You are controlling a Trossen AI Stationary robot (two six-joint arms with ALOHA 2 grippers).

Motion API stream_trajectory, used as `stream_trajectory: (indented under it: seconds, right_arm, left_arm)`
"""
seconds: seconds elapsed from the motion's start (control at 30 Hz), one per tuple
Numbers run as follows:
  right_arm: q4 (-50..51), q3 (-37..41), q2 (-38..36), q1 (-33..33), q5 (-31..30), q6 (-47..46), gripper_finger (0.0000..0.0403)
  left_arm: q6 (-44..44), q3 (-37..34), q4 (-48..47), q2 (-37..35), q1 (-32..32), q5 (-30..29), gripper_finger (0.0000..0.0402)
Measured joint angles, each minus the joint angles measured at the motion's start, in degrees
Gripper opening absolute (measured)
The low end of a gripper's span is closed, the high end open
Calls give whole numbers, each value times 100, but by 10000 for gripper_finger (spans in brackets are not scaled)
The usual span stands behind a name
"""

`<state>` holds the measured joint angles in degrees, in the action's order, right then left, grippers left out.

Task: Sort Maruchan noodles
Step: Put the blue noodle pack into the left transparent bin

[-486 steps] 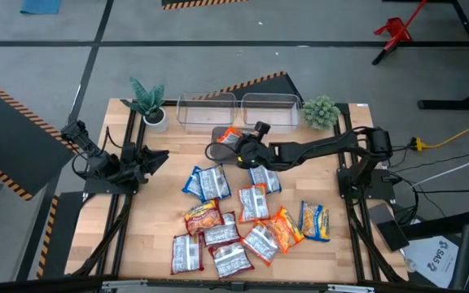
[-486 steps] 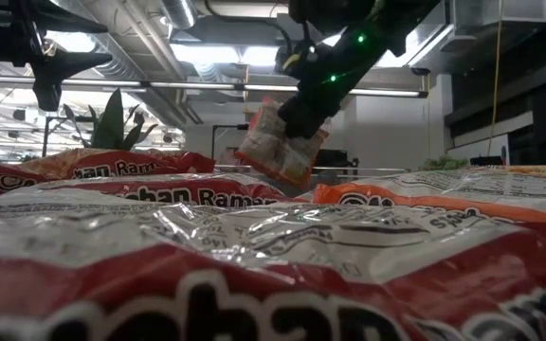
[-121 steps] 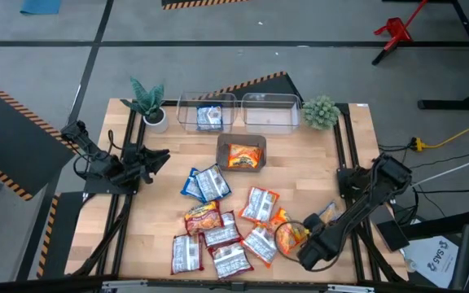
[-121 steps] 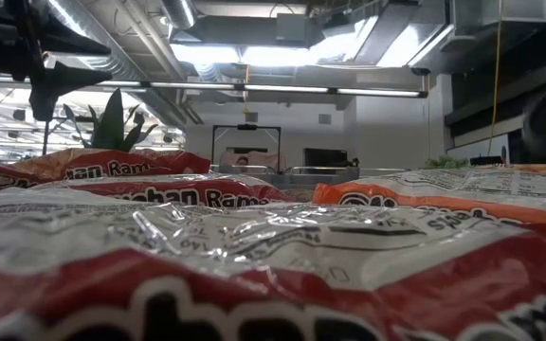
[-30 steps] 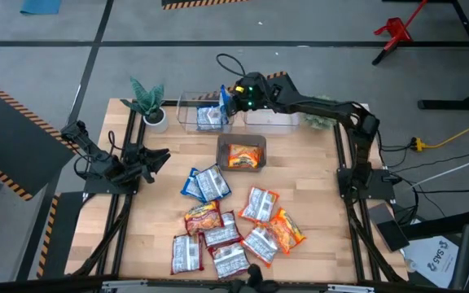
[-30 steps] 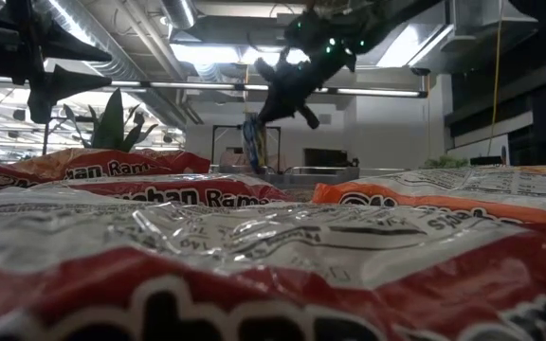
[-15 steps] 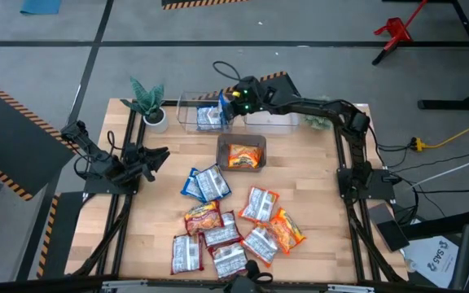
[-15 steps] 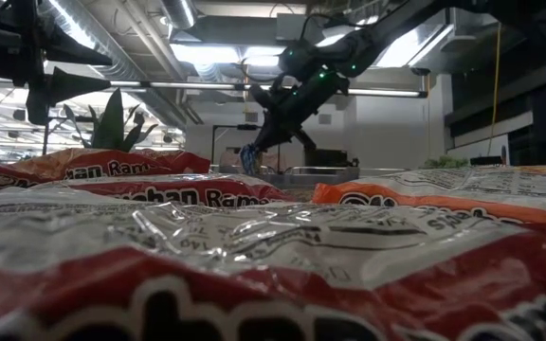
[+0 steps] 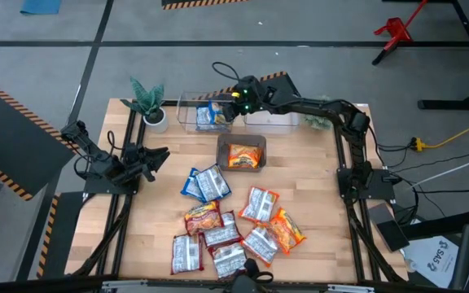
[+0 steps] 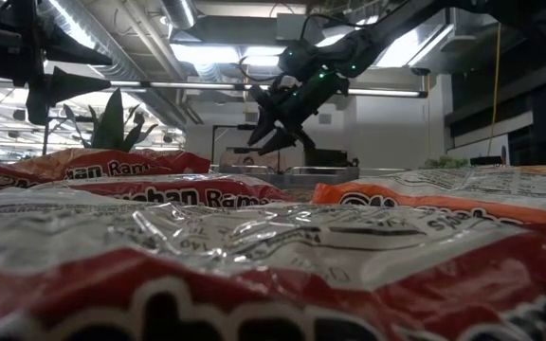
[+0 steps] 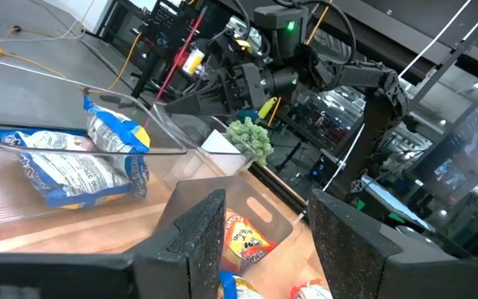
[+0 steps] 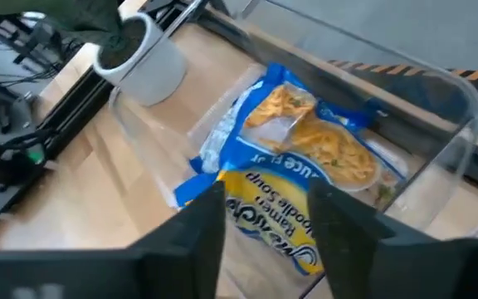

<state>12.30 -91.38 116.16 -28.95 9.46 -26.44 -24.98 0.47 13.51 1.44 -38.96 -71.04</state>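
Note:
My right gripper (image 9: 228,104) hovers open over the left clear bin (image 9: 187,107) at the table's far side. Its spread fingers show in the low view (image 10: 262,133). Two blue-white Maruchan packets lie in that bin: one (image 12: 274,198) just below the fingers rests partly on the other (image 12: 326,141). An orange packet (image 9: 241,156) lies in the dark tray (image 9: 223,145). Several more packets (image 9: 218,220) lie in a loose pile on the table's near half. My left gripper (image 11: 264,249) waits open at the left edge (image 9: 157,155).
A second clear bin (image 9: 271,110) stands to the right of the first. A potted plant (image 9: 147,102) is at the far left and a round green plant (image 9: 320,111) at the far right. Bare wood lies between the tray and the pile.
My right gripper has moved level over the left bin with a blue-white packet hanging from it, then opened and let go. The packet has dropped into the bin onto the blue packet lying there.

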Motion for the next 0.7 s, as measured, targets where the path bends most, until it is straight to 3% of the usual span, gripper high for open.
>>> stream_trajectory:
  seconds: [0.17,0.3,0.5,0.7]
  right_arm:
    - [312,-675,-34,65,805,518,192]
    - [1555,-1480,-39,390,1300,1427,192]
    - [3558,-2212,-48,1320,777,2557,188]
    - [5324,-2232,-44,2209,208,2627,190]
  left_arm:
    - [-12,0,10,-1,0,163,167]
    - [-14,11,73,-1,0,434,167]
    - [-55,26,70,1,0,841,167]
    - [-827,30,-766,10,0,1366,167]
